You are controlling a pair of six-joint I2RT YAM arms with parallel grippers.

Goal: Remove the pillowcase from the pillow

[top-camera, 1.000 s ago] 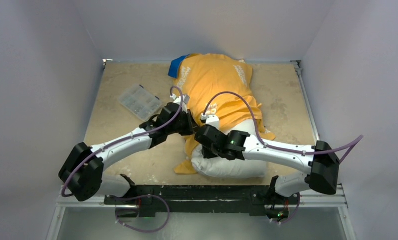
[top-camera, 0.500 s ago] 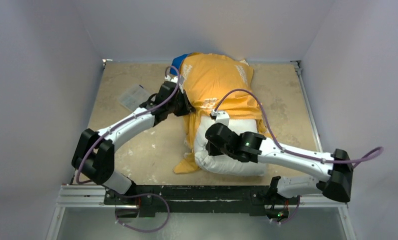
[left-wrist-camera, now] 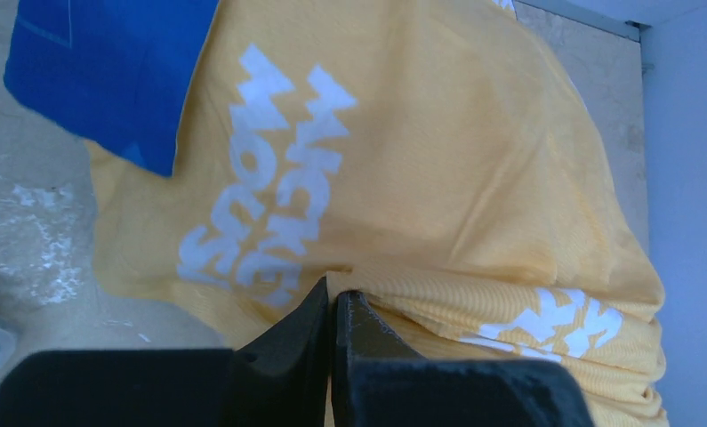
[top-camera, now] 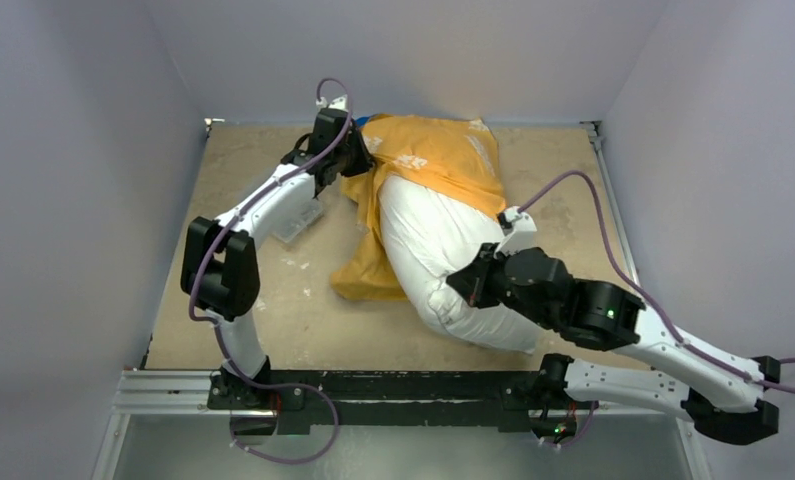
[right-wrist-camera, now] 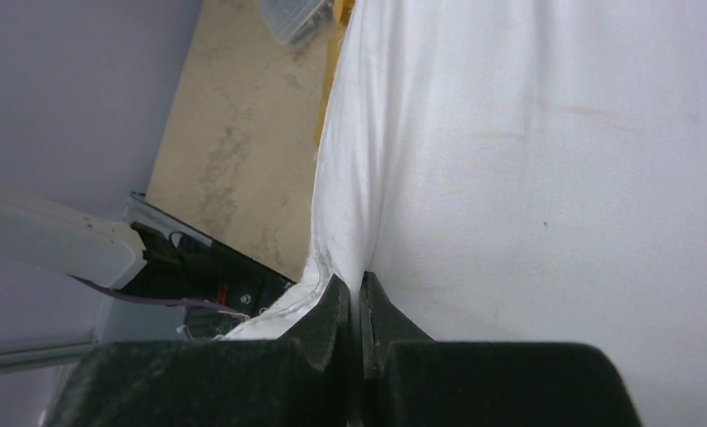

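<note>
Fingers (left-wrist-camera: pixel 298 327) tight on pillowcase (left-wrist-camera: pixel 438 169) and pillow (right-wrist-camera: pixel 554 178)

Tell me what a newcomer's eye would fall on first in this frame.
The large plump white pillow lies diagonally across the middle of the tan table. It is mostly bare, with the orange-yellow fabric pillowcase with white lettering bunched over its far end. The left gripper is shut on a fold of the pillowcase at the far side, and the right gripper pinches the pillow's white cloth toward its near end.
</note>
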